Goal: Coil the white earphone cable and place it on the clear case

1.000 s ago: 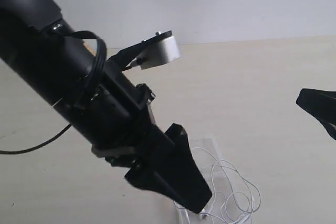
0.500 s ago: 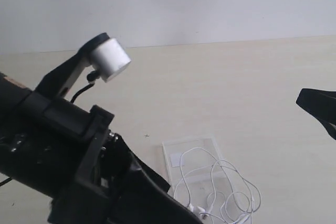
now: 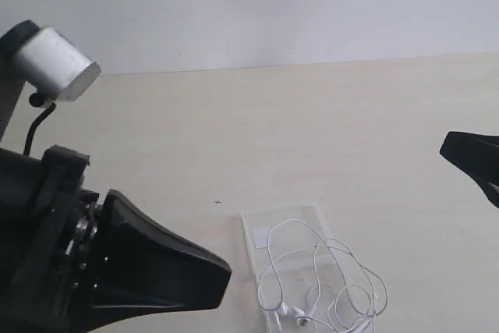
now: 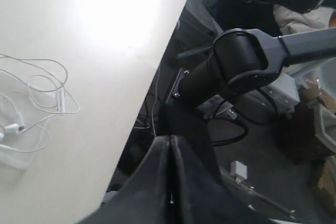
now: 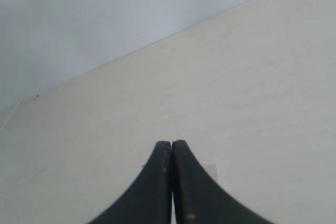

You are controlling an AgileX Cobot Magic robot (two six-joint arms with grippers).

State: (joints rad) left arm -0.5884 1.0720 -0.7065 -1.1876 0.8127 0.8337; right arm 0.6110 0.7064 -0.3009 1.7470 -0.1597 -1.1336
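Our left arm comes in from the lower left of the exterior view, bulky and close to the lens, with its camera (image 3: 56, 64) standing above it. The left hand (image 3: 221, 275) points sideways toward the case (image 3: 301, 214), and its two fingers are pressed together into one black wedge with nothing between them. The left wrist view shows the same shut seam (image 4: 170, 144). Its tip is high above the desk, apart from the case. The cable (image 3: 328, 277) lies in loose white loops on the case, near the front of the desk (image 3: 327, 130), with some loops spilling past the case's right edge and the earbuds at the near end. Our right hand (image 3: 446, 149) hangs at the right edge, well apart from the case, also closed and empty (image 5: 171, 146), its tip pointing along the bare desk.
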